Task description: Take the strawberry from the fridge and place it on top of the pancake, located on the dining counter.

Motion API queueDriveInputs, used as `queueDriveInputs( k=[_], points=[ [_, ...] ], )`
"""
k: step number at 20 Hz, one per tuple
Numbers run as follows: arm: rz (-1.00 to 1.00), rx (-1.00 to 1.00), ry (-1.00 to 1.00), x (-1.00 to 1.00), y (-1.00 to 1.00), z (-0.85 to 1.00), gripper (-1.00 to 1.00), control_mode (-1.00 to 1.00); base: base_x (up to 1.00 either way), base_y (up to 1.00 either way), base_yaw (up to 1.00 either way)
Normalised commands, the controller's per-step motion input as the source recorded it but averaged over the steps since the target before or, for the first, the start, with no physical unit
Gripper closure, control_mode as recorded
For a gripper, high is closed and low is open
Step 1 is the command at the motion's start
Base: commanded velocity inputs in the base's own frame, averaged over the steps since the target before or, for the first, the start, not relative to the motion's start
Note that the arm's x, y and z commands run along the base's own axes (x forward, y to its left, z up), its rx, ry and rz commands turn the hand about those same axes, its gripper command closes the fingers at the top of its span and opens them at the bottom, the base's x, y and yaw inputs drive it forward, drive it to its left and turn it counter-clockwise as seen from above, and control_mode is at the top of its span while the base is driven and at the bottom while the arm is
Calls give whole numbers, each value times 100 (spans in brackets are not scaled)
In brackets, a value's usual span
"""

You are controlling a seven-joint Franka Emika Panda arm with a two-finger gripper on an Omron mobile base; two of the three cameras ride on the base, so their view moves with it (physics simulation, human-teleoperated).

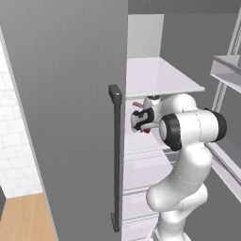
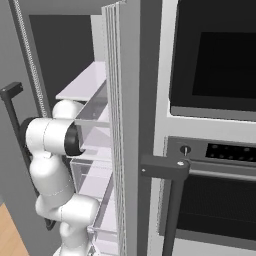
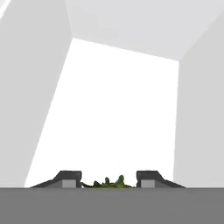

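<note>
My gripper (image 3: 109,178) reaches deep into the open fridge (image 1: 70,94), under its white shelf (image 1: 160,77). In the hand view the strawberry's green leafy top (image 3: 107,183) fills the gap between the two dark fingertips (image 3: 70,178), which press in on both sides; its red body is hidden below the frame edge. In the left base view a speck of red (image 1: 146,130) shows just below the dark hand. The arm (image 1: 188,127) bends in from the right. The pancake and the dining counter are out of view.
The closed grey fridge door with its long dark handle (image 1: 115,160) stands left of the arm. The open door's bins (image 2: 92,175) hang close to the arm's elbow. A built-in oven (image 2: 215,150) sits to the right. A light wooden surface (image 1: 23,216) shows at lower left.
</note>
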Motion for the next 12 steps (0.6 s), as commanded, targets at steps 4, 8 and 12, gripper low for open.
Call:
queueDriveInputs(
  k=[4, 8, 12],
  points=[
    [-16, 1, -5, -55, 0, -20, 100, -100, 0, 0, 0],
    [-21, 1, -5, -56, -6, -6, 100, -100, 0, 0, 0],
    [-11, 6, -1, -62, -3, 1, 100, -100, 0, 0, 0]
  ],
)
